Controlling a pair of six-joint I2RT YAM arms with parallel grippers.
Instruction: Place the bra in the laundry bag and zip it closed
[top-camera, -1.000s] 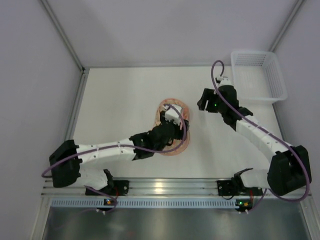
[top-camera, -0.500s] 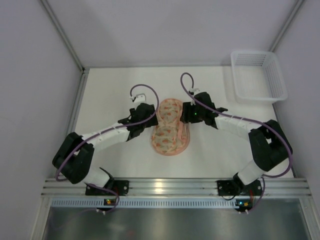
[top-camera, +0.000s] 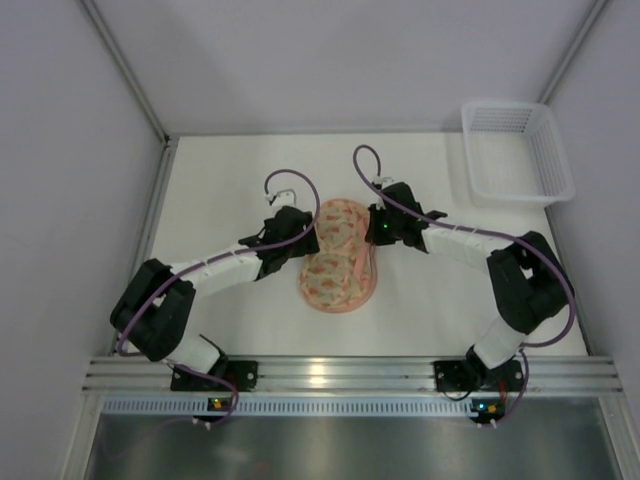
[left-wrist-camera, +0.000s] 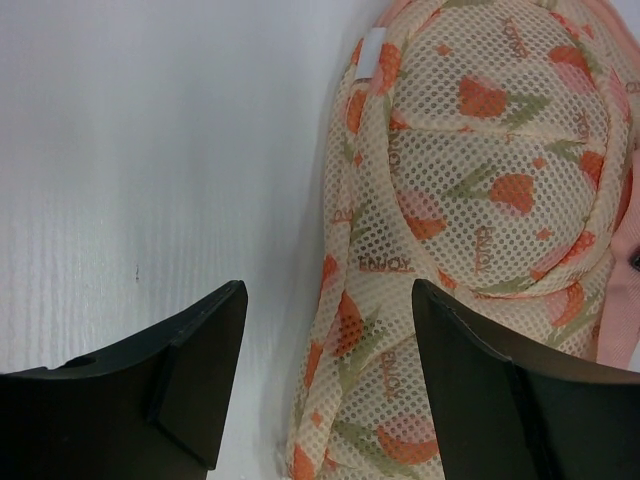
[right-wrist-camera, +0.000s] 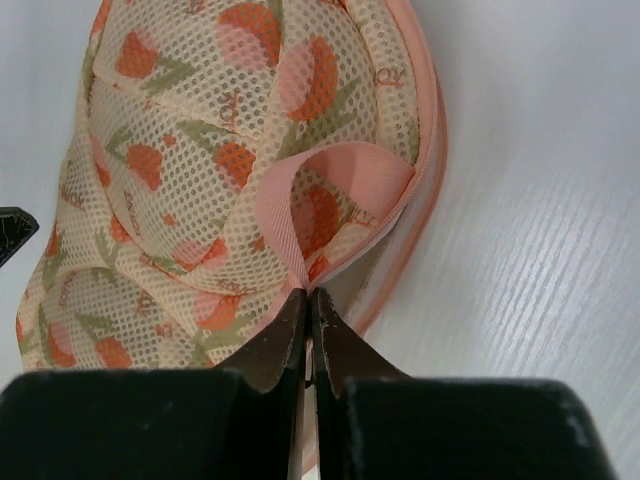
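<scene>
The laundry bag (top-camera: 338, 255) lies folded shut in the middle of the table, orange-pink tulip mesh with a pink rim. The bra is hidden. My left gripper (top-camera: 304, 240) is at the bag's left edge, open, its jaws astride that edge (left-wrist-camera: 328, 300) without touching the mesh (left-wrist-camera: 470, 200). My right gripper (top-camera: 372, 232) is at the bag's right edge. In the right wrist view its jaws (right-wrist-camera: 308, 292) are shut at the rim, right where the pink strap loop (right-wrist-camera: 300, 190) joins the bag (right-wrist-camera: 200, 130).
A white plastic mesh basket (top-camera: 515, 150) stands at the back right corner. Grey walls close in the table on the left, back and right. The aluminium rail (top-camera: 330, 375) with both arm bases runs along the near edge.
The left arm came off the top of the bag to its left edge. The right arm swung in from the right to the bag's right edge and its jaws shut there.
</scene>
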